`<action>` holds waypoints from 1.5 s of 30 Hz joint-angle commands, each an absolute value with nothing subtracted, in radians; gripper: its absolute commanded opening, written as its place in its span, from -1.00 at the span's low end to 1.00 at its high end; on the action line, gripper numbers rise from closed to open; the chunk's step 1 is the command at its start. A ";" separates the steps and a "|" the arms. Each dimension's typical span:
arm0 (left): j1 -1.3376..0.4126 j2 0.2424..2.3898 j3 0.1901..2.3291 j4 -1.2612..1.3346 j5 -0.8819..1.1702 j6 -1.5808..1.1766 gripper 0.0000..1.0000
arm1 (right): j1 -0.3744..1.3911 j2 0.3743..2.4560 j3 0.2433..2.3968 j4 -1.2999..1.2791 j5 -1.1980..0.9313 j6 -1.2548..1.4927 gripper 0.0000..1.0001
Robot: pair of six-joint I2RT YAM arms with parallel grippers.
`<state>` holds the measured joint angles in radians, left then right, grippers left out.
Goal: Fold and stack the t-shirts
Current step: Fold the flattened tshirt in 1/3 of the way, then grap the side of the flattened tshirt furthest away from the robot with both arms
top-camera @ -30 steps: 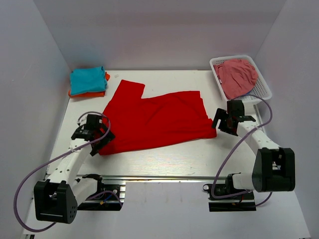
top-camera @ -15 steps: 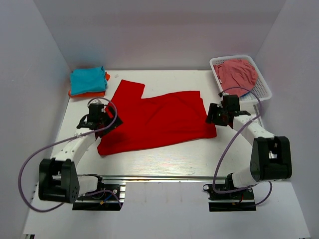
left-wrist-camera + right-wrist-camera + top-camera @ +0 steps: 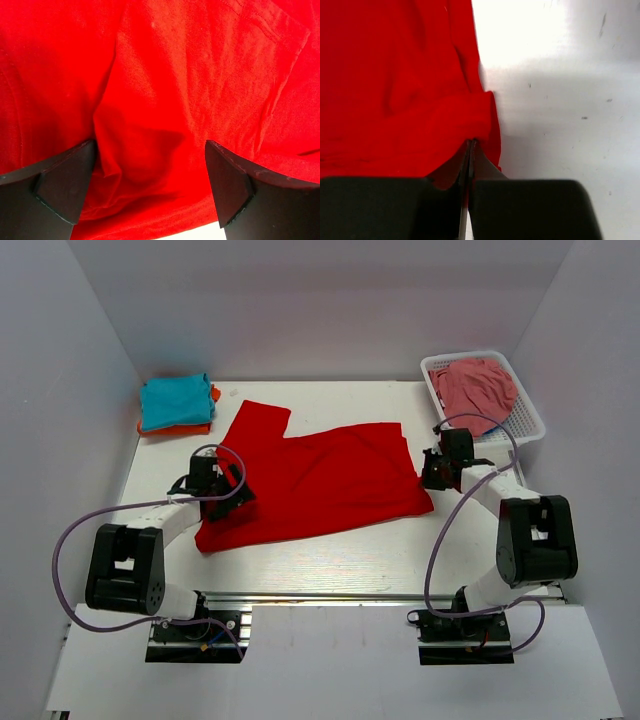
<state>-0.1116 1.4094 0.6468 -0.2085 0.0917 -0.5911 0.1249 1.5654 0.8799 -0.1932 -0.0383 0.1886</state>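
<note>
Bright red cloth t-shirt (image 3: 315, 480) lies spread and mostly flat on the white counter (image 3: 330, 560), between the two arms. One sleeve points to the far left. Light wrinkles run across the body.

Left tool (image 3: 225, 492) sits low over the shirt's left edge, close to its near-left corner. In the left wrist view its two dark fingers (image 3: 60, 185) stand wide apart. Red cloth fills the gap between them, slightly rumpled, and neither finger clamps it.

Right tool (image 3: 432, 472) is at the shirt's right edge. In the right wrist view its dark fingers (image 3: 520, 210) are pressed together with only a thin seam between them. The red hem runs into that seam at the tips, so the cloth looks pinched there, though a fold of fabric hides the contact itself. Bare counter shows just to the right of the hem.

Folded teal cloth t-shirt (image 3: 175, 400) rests on top of a folded orange cloth t-shirt (image 3: 175, 428) in the far-left corner, apart from the red one.

White plastic lattice basket (image 3: 530, 405) stands at the far right and holds a crumpled dusty-pink cloth (image 3: 475, 390).
</note>
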 commanded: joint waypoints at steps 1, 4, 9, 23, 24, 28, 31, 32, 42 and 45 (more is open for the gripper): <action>-0.106 1.419 0.604 -0.254 0.000 -0.577 1.00 | 0.130 1.493 0.917 -0.098 -0.018 0.179 -1.00; -0.095 1.419 0.583 -0.264 -0.047 -0.588 1.00 | 0.126 1.462 0.908 -0.077 -0.008 0.178 -1.00; -0.095 1.428 0.574 -0.334 -0.154 -0.656 1.00 | 0.127 1.523 0.925 -0.097 -0.017 0.182 -1.00; -0.095 1.370 0.592 -0.345 -0.186 -0.692 1.00 | 0.127 1.675 0.991 -0.138 0.019 0.192 0.13; -0.104 1.358 0.604 -0.345 -0.177 -0.681 1.00 | 0.129 1.669 0.999 -0.129 0.011 0.186 0.44; -0.115 1.335 0.747 -0.357 -0.152 -0.611 1.00 | 0.132 1.612 1.067 -0.132 -0.093 0.153 0.81; -0.115 1.336 0.883 -0.367 -0.185 -0.560 1.00 | 0.133 1.603 1.127 -0.127 -0.129 0.137 0.81; -0.115 1.348 0.918 -0.367 -0.186 -0.536 1.00 | 0.138 1.609 1.144 -0.127 -0.133 0.135 0.81; -0.115 1.879 1.559 -0.446 -0.213 -0.304 1.00 | 0.178 1.837 1.460 -0.170 -0.077 0.066 0.81; -0.115 2.116 1.881 -0.482 -0.239 -0.206 1.00 | 0.186 1.909 1.566 -0.161 -0.083 0.063 0.81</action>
